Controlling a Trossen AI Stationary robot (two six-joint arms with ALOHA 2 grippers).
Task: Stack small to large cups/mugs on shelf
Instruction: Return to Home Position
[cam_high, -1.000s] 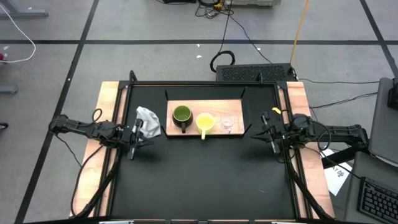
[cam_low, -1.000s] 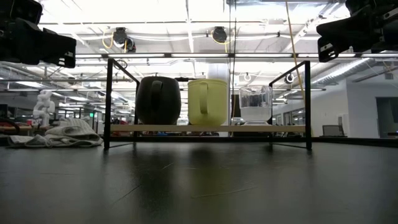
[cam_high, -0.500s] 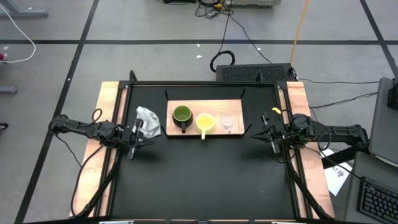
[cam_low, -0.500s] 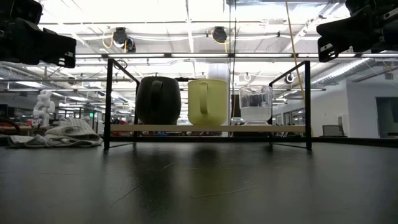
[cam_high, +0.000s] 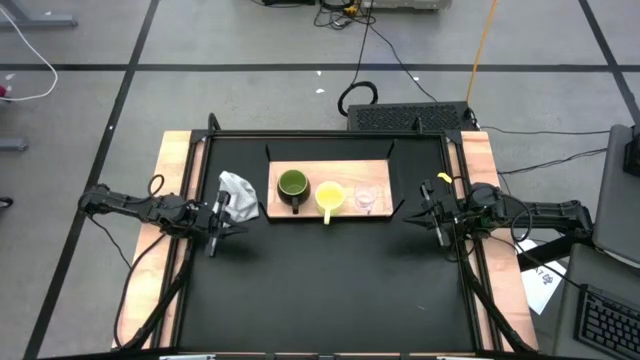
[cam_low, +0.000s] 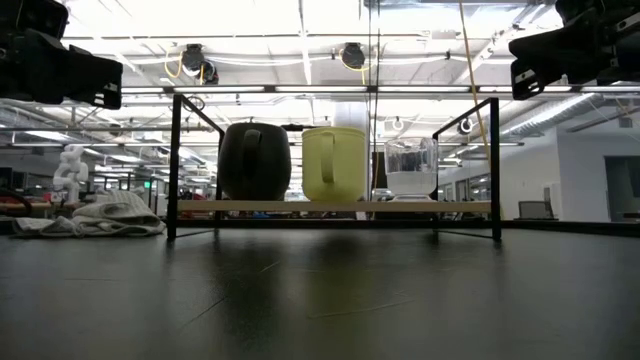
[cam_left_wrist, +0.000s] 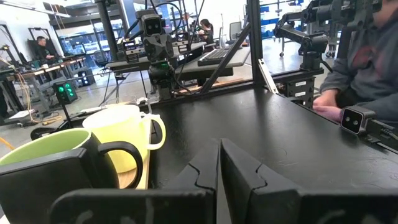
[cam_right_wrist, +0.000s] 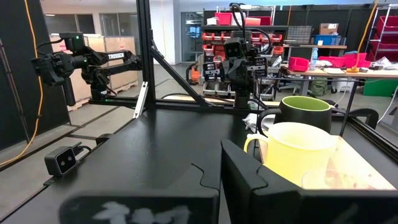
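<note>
- High view: black table (cam_high: 330, 290) carries the shelf (cam_high: 380, 172) near its far edge.
- Left gripper (cam_left_wrist: 219, 146), fingers pressed closed, hangs over the table's left edge; right gripper (cam_right_wrist: 220, 152), likewise closed, hangs over the right edge.
- On the shelf stand the green mug (cam_high: 292, 184), then the yellow mug (cam_high: 330, 195), then the glass cup (cam_high: 366, 197), in a row toward the right arm.

Crumpled grey-white cloth (cam_high: 238, 192) on black table (cam_high: 330, 290)

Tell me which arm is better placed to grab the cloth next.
Left. The cloth lies right beside the left tool, while the right tool waits beyond the shelf's other end.
</note>
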